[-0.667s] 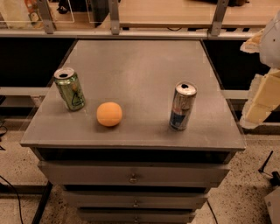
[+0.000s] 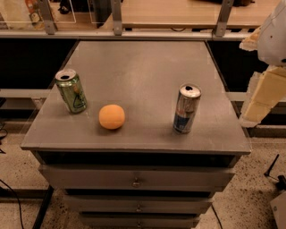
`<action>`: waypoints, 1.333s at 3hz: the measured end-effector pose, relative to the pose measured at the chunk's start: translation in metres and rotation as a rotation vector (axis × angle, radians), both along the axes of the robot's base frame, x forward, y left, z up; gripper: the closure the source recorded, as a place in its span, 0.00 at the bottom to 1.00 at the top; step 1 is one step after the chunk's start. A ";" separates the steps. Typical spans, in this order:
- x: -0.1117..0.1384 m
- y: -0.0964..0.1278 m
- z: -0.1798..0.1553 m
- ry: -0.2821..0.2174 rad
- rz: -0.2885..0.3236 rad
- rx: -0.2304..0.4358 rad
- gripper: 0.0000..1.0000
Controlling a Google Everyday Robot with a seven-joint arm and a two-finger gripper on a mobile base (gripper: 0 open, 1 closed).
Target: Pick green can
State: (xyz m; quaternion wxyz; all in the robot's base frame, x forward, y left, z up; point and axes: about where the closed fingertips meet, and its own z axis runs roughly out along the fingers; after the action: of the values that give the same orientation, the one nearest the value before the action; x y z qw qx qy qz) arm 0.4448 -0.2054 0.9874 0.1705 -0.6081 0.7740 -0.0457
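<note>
The green can [image 2: 71,91] stands upright on the left side of the grey cabinet top [image 2: 143,67]; it is short and light green, with a silver rim and a dark triangular mark. My gripper [image 2: 264,96] is at the right edge of the camera view, past the cabinet's right side. It shows only as white and cream arm parts, far from the can, and nothing is seen in it.
An orange ball [image 2: 111,116] lies just right of the green can. A taller silver-and-blue can [image 2: 186,108] stands at the front right. The cabinet has drawers [image 2: 136,179] below. A rail and a wooden counter [image 2: 178,13] run behind.
</note>
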 end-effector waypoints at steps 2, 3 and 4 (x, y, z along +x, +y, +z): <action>0.032 0.057 0.014 -0.001 0.102 -0.078 0.00; 0.048 0.105 0.016 -0.006 0.186 -0.117 0.00; 0.056 0.152 0.018 -0.020 0.266 -0.113 0.00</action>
State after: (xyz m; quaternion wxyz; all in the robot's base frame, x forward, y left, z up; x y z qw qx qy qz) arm 0.5009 -0.0537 1.0049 0.1482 -0.7136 0.6809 -0.0723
